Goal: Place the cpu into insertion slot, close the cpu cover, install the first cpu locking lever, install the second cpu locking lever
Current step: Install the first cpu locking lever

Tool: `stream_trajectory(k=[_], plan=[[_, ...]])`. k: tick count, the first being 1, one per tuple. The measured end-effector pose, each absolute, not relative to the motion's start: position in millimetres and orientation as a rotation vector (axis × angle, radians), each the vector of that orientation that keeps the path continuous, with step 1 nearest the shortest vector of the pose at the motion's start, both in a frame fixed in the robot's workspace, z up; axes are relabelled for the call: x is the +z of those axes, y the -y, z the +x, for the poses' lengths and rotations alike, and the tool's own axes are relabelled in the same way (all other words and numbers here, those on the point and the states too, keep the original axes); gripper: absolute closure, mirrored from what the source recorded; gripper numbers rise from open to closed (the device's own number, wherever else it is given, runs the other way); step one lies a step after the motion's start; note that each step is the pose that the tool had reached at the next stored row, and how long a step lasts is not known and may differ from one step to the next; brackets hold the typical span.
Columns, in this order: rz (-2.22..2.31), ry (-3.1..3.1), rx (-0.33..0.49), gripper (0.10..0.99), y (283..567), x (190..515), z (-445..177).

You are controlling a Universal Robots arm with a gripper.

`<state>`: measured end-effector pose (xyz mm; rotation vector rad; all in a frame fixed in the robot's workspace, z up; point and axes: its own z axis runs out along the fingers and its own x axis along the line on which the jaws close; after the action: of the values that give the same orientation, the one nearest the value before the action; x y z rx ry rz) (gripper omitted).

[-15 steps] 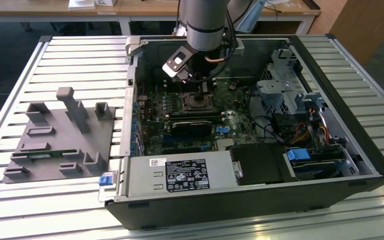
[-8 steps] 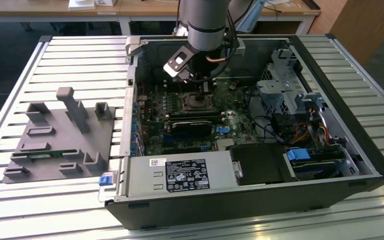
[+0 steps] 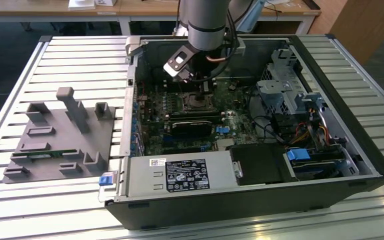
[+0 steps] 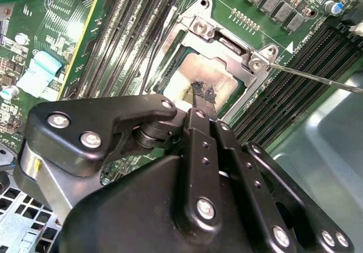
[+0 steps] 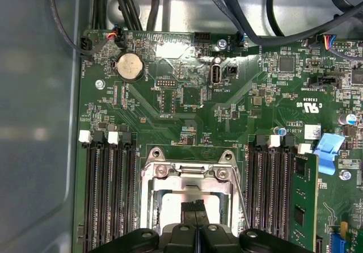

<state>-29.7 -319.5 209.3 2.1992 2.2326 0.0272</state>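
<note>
1. The cpu (image 4: 220, 74) is a small flat square with a pale silvery-grey face, smudged and slightly yellowish near 1 edge in the second wrist view. It lies flat in the insertion slot (image 3: 196, 102) on the green motherboard (image 5: 187, 111).
2. The cpu cover (image 5: 148, 199), a thin silvery metal frame, lies around the cpu. The chip's face shows through its square window in both wrist views.
3. The exterior view takes in the whole open computer case (image 3: 245, 207) lying on a slatted table (image 3: 78, 60). A grey plastic fixture (image 3: 58, 135) sits close beside it, toward the exterior view's left.
4. The first wrist view shows a round coin cell (image 5: 129, 67) and long black memory slots (image 5: 108, 196) on both sides of the socket. The second wrist view shows a thin metal rod (image 4: 317, 78) running out past 1 corner of the frame.
5. The gripper (image 4: 204, 94) stands right over the socket. Its 2 black fingers are pressed together with nothing visible between them.
6. The fingertips sit over the middle of the cpu's face. I cannot tell whether they touch it or stop just above it.
</note>
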Motion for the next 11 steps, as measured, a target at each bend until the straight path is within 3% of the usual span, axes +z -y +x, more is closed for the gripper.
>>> stream_trajectory(k=[11], plan=[[2.199, -2.233, 0.028, 0.98, 319, 228, -30]])
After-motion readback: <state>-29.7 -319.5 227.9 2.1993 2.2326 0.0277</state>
